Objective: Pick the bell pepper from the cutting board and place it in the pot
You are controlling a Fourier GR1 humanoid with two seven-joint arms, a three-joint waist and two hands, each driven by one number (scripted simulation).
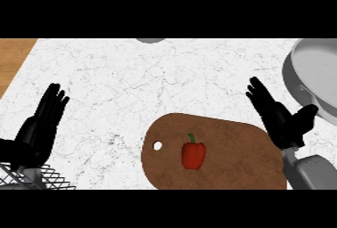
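Note:
A red bell pepper with a green stem lies near the middle of a brown cutting board at the lower centre. The grey pot stands at the right edge, partly cut off by the frame. My right hand hovers open over the board's right rim, between the pepper and the pot, fingers straight and pointing away. My left hand rests open at the left, fingers up, far from the board. Neither hand touches the pepper.
A wire rack shows at the lower left corner under my left forearm. A wooden strip borders the white marble counter at the upper left. A small grey object peeks in at the top edge.

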